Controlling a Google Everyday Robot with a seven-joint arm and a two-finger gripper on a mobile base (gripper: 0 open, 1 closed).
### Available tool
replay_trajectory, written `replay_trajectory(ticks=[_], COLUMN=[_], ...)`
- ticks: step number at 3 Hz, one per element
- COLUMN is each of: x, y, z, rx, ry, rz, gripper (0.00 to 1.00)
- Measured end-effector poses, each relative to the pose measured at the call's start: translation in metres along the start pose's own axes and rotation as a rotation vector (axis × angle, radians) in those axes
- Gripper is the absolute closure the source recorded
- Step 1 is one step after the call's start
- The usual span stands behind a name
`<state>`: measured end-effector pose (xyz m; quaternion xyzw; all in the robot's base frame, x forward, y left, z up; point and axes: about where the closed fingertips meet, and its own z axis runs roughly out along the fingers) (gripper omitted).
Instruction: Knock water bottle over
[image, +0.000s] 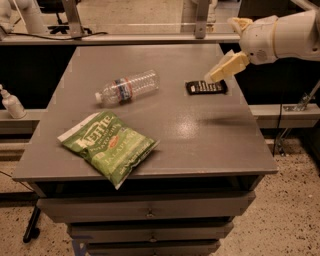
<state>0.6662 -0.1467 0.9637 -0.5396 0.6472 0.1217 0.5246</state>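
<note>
The water bottle (128, 87) is clear ribbed plastic with a white cap and a blue-and-red label. It lies on its side on the grey table (200, 135), cap pointing left. My gripper (223, 68) hangs at the right side of the table, above a small black object (206, 87). It is well to the right of the bottle and does not touch it. The white arm reaches in from the right edge of the view.
A green chip bag (109, 146) lies flat at the table's front left. A white pump-dispenser bottle (11, 103) stands on a shelf to the left of the table. Drawers sit below the tabletop. A rail runs behind the table.
</note>
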Motion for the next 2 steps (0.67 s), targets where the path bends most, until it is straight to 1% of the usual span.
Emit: replay_trajectory(ticks=[1, 2], x=[0.0252, 0.0252], y=[-0.0026, -0.0025], z=[-0.0414, -0.0413], rx=[0.045, 0.045], ry=[0.009, 0.009], rz=[0.020, 0.020], gripper=[0.00, 0.00])
